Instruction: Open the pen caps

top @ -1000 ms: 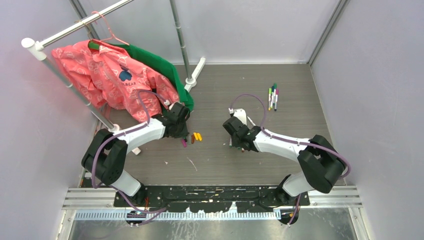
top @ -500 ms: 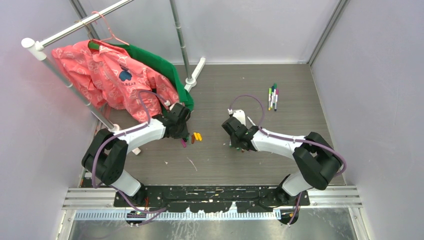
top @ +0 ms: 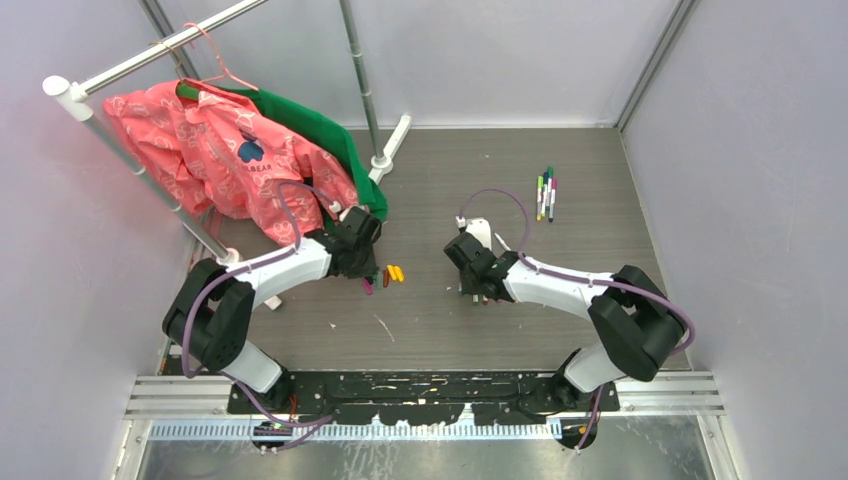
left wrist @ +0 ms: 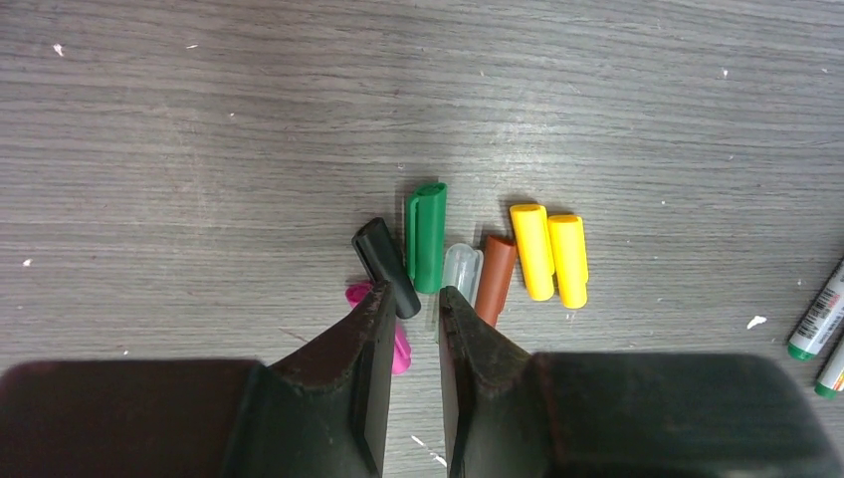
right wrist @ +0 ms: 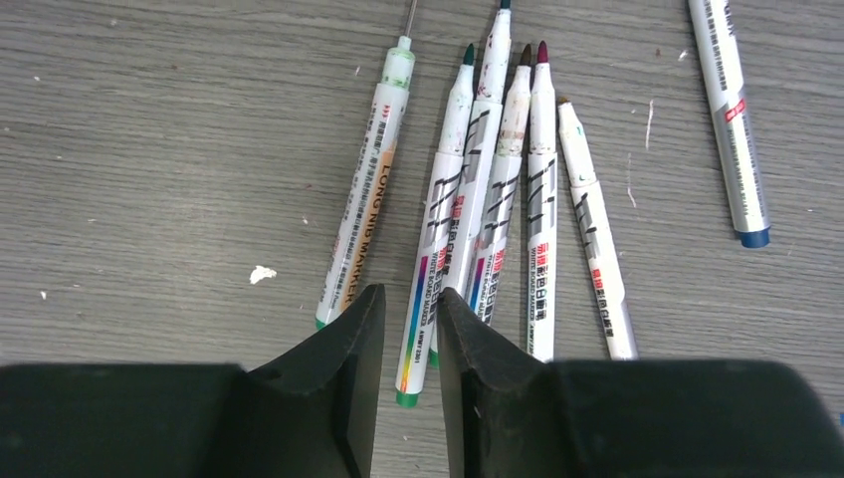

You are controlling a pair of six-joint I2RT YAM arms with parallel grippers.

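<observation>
Several loose pen caps lie in a row on the grey table: black (left wrist: 386,267), green (left wrist: 426,237), clear (left wrist: 461,271), brown (left wrist: 496,279) and two yellow (left wrist: 549,254). A magenta cap (left wrist: 401,351) is partly hidden behind my left finger. My left gripper (left wrist: 413,294) (top: 368,272) hovers just short of them, jaws a narrow gap apart with nothing between. My right gripper (right wrist: 410,297) (top: 472,285) stands open over several uncapped white pens (right wrist: 518,199). One green-ended pen (right wrist: 423,319) lies on the table under the gap.
Several capped pens (top: 546,195) lie at the far right of the table. A capped blue-ended pen (right wrist: 732,129) lies apart on the right. A rack with a pink shirt (top: 220,150) and a green garment (top: 315,125) stands behind the left arm.
My right gripper's jaws have opened, and that arm's elbow has shifted slightly left. The left arm has stayed in place.
</observation>
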